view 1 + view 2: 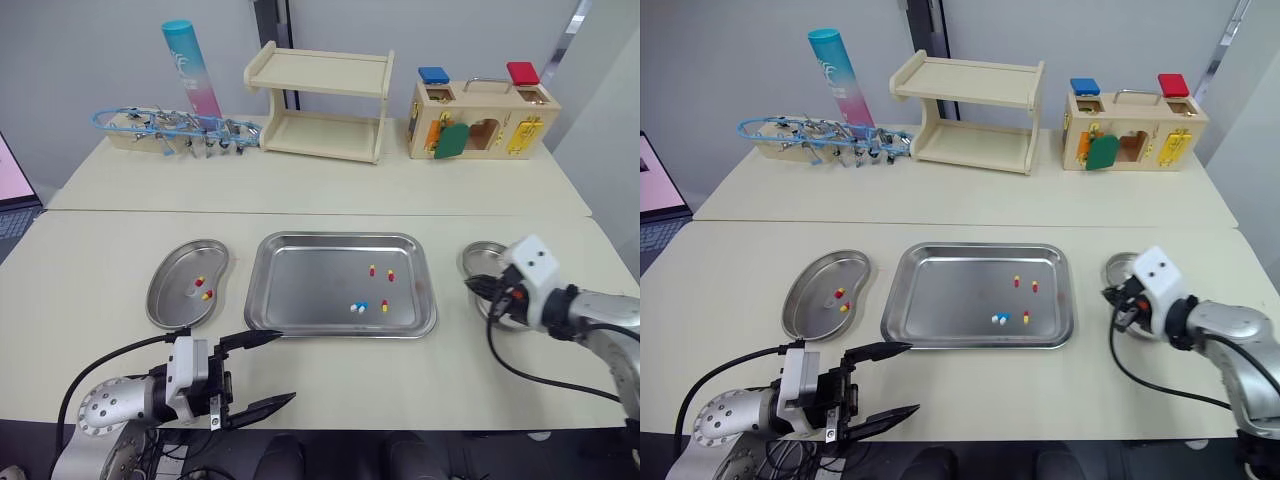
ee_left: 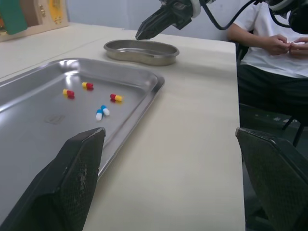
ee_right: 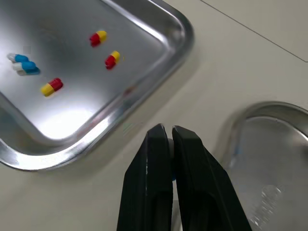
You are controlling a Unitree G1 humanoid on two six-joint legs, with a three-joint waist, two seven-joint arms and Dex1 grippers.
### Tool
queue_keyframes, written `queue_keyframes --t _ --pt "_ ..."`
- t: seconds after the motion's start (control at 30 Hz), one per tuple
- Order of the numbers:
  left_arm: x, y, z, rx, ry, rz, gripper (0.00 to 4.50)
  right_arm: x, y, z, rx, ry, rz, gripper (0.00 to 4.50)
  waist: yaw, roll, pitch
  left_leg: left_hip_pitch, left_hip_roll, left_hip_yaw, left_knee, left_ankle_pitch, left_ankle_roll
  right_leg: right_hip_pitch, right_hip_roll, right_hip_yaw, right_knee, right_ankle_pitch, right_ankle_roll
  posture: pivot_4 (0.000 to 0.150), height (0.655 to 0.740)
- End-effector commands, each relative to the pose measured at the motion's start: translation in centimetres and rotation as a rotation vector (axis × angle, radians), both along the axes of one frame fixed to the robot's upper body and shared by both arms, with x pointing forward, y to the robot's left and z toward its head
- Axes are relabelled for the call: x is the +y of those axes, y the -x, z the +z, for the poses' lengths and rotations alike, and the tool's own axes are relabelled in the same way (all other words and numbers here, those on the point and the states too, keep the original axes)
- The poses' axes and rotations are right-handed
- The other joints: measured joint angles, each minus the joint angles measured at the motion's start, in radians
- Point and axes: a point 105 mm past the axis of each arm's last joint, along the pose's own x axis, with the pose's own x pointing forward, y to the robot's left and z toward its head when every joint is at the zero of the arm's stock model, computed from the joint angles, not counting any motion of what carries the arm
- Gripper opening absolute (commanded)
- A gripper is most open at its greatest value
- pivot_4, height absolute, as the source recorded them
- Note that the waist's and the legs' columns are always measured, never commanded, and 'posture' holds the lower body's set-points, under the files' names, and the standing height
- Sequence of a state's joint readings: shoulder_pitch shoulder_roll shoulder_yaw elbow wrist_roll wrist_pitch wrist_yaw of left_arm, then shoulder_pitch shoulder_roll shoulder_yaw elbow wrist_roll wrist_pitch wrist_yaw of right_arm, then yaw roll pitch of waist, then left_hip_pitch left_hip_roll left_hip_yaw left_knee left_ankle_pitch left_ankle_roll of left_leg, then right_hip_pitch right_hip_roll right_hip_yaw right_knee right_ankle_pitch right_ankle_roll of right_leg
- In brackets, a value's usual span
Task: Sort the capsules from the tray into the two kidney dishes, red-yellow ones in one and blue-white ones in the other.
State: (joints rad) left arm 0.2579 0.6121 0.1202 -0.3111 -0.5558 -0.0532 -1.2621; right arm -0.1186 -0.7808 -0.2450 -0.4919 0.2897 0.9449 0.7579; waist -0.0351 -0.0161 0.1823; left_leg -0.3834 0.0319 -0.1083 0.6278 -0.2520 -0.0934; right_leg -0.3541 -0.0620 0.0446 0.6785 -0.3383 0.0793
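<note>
The steel tray (image 1: 340, 238) lies mid-table with three red-yellow capsules (image 1: 385, 305) and a pair of blue-white capsules (image 1: 358, 307) in it. The left kidney dish (image 1: 180, 268) holds two red-yellow capsules (image 1: 206, 294). My right gripper (image 1: 470, 285) hovers at the left rim of the right kidney dish (image 1: 478, 256). In the right wrist view that gripper (image 3: 168, 131) is shut, and a bit of white and blue capsule (image 3: 173, 180) shows between its fingers. My left gripper (image 1: 287, 366) is open near the table's front edge, below the tray's front left corner, holding nothing.
Along the back stand a blue-pink tube (image 1: 192, 68), a blue wire toy (image 1: 175, 128), a wooden shelf (image 1: 320, 105) and a wooden lock box (image 1: 482, 120). A person (image 2: 269, 43) sits past the table's right end. A screen edge (image 1: 12, 170) shows far left.
</note>
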Motion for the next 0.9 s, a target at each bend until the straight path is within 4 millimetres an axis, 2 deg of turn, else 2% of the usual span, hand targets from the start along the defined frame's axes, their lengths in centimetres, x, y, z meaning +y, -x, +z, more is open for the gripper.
queue_keyframes --t 0.03,0.2,0.27,0.33,0.7,0.83,0.9 --pt "-0.6 0.4 0.8 -0.035 0.022 -0.052 4.5 -1.5 -0.2 -0.2 -0.002 0.012 -0.057 0.03 0.0 0.0 0.0 0.0 0.0 0.0 0.0 0.0 0.0 0.0 0.0 0.0 0.0 0.0 0.0 0.15 0.74" --pt "-0.7 0.2 0.6 -0.038 0.018 -0.053 4.5 -2.6 -0.7 -0.9 0.01 0.003 -0.124 0.03 0.001 0.0 0.0 0.0 0.0 0.0 0.0 0.0 0.0 0.0 0.0 0.0 0.0 0.0 0.0 0.15 0.74" --pt "-0.7 0.1 0.7 -0.039 0.02 -0.051 4.5 -2.8 -0.8 -0.9 0.003 -0.007 -0.141 0.63 0.001 0.0 0.001 0.0 0.0 0.0 0.0 0.0 0.0 0.0 0.0 0.0 0.0 0.0 0.0 0.15 0.74" --pt "-0.8 0.0 0.7 -0.039 0.023 -0.049 4.5 -3.0 -1.1 -0.7 -0.012 -0.022 -0.163 1.04 0.001 0.0 0.001 0.0 0.0 0.0 0.0 0.0 0.0 0.0 0.0 0.0 0.0 0.0 0.0 0.15 0.74" --pt "-0.8 -0.4 0.9 -0.037 0.031 -0.031 4.5 -4.4 -1.3 1.3 -0.082 -0.029 -0.19 4.49 0.003 0.0 0.001 -0.001 0.0 0.0 0.0 0.0 0.0 0.0 0.0 0.0 0.0 0.0 0.0 0.15 0.74" --pt "-0.4 -1.0 1.1 -0.038 0.03 0.027 4.5 -3.9 -0.5 2.3 -0.163 0.003 -0.082 4.49 0.003 0.0 0.001 -0.001 0.0 0.0 0.0 0.0 0.0 0.0 0.0 0.0 0.0 0.0 0.0 0.15 0.74" --pt "0.5 -1.8 1.1 -0.027 0.001 0.118 4.5 -3.8 0.1 2.7 -0.208 0.001 -0.029 4.49 0.003 0.0 0.001 0.0 0.0 0.0 0.0 0.0 0.0 0.0 0.0 0.0 0.0 0.0 0.0 0.15 0.74"
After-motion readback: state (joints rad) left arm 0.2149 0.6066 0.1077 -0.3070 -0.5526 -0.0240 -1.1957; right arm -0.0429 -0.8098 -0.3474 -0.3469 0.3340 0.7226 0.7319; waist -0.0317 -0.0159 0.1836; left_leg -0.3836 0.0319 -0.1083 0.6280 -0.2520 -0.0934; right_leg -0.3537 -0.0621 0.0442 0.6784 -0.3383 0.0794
